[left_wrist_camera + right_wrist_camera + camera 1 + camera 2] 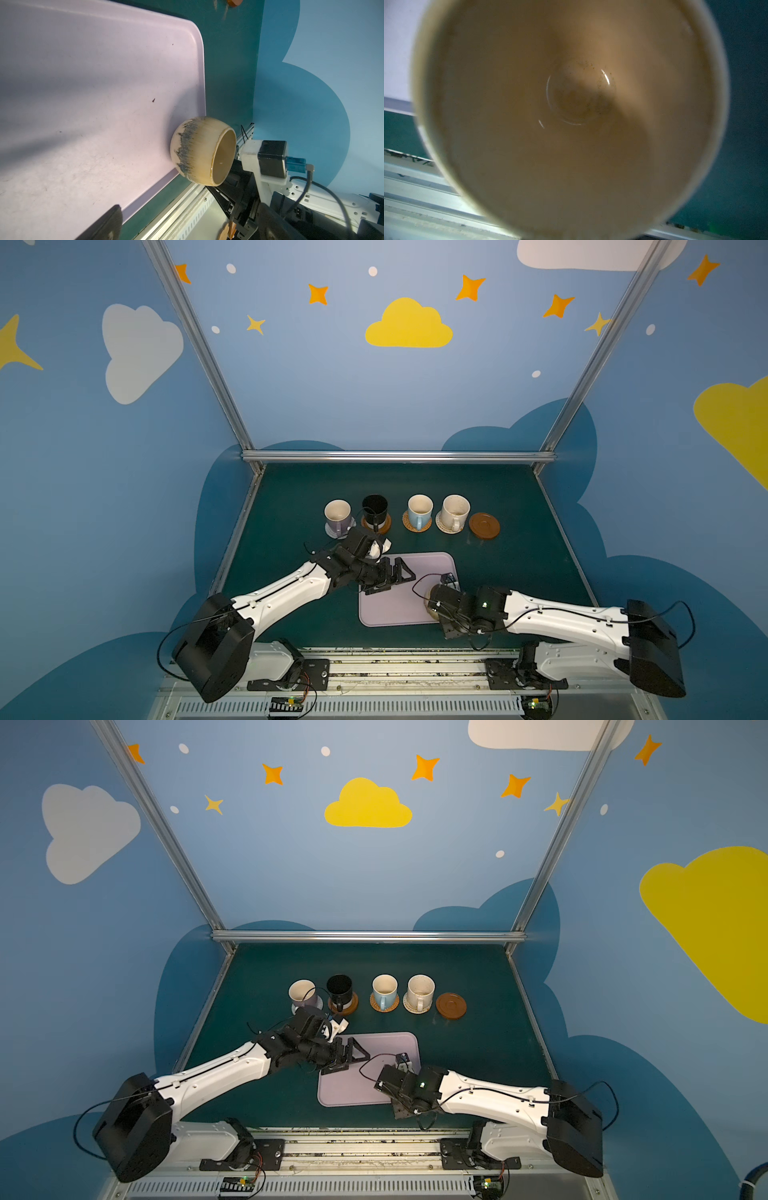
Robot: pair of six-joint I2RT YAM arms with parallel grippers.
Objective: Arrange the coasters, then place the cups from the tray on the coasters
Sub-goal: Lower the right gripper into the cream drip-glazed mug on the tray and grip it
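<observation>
Status: four of five cups were done. Far row, left to right: lilac mug (337,514) on the pale grey coaster (333,531), black mug (375,507) on a brown wooden coaster (385,526), light blue mug (419,510) on the orange-tan woven coaster (409,527), speckled cream mug (455,510) on the cream woven coaster (441,526). All upright, handles facing near.

The coasters sat in a rough line. The second brown wooden coaster (484,525) was bare at the right end, just beside the speckled mug's coaster.

To do: one cup. The mustard mug (199,149) sat at the tray's (395,612) near-right corner, close to the rim, and looked seated on the tray, not lifted. Nothing else was on the tray.

Right gripper (437,604) was directly over that mug. The right wrist view looked straight down into it, and the cup filled that view. Its fingers showed only partly in the left wrist view, so I couldn't tell whether it had closed on the mug or the handle.

Left gripper (392,578) hung over the tray's far-left part, jaws spread wide, holding nothing.

Contents: the mustard mug was empty apart from a few dark specks at the bottom. The lilac, blue and speckled mugs showed pale, empty insides from above. The black one was too dark to read.

My read: pick of the last cup was in progress. Carry to the far-right coaster and set-down remained, then done.
</observation>
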